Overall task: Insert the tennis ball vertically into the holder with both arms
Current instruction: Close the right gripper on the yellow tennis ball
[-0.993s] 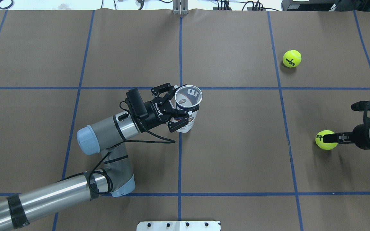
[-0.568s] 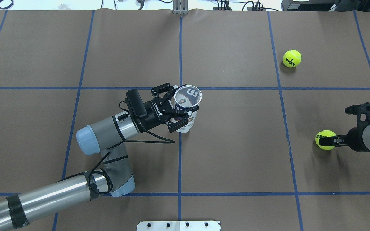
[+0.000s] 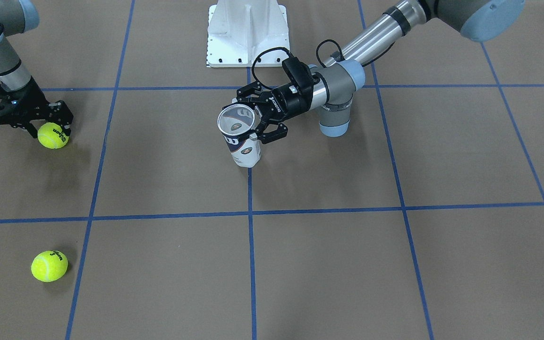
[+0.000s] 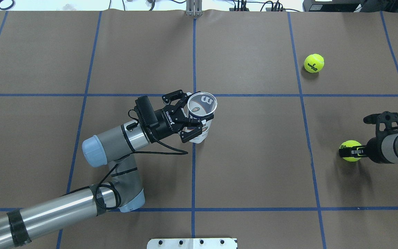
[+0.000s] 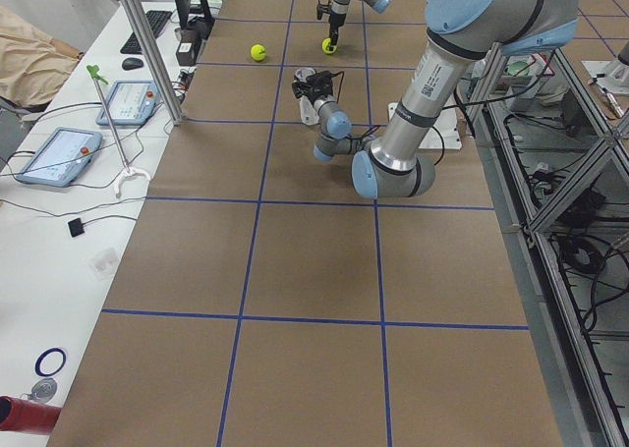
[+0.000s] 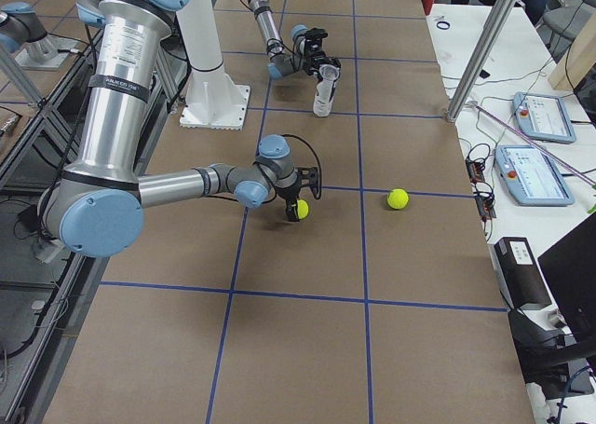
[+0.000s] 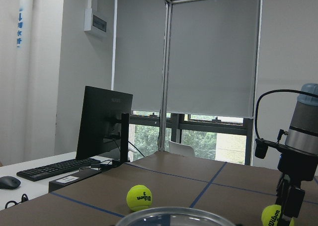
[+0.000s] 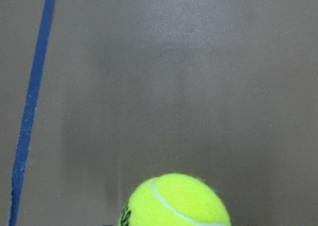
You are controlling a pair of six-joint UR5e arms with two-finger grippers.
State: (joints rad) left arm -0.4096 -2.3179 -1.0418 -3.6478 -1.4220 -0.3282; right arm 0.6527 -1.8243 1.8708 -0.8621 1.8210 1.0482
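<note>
Clock directions here are from the overhead view, with 12 pointing away from the robot.

The biggest thing is the table, brown paper with a blue tape grid. The white pedestal base sits at the 6 o'clock edge.

The left arm comes in from about 8 o'clock and stops near the middle. The right arm pokes in low from 3 o'clock.

The holder stands upright right by the centre gridline, open mouth up and nothing inside that I can see. The left gripper is clamped around its upper wall, with one finger on each side. I reckon it grips high so the can can't tip or skid when a ball gets pushed in from above. Coming at it from the side also leaves the mouth free.

Over at 3 o'clock from the holder, well apart from it, the right gripper points down with its fingers still open around a tennis ball. The ball still rests on the paper. A top-down pinch makes sense, since the ball can go straight down into the can.

The second ball lies loose at about 2 o'clock, with nothing touching it.
</note>
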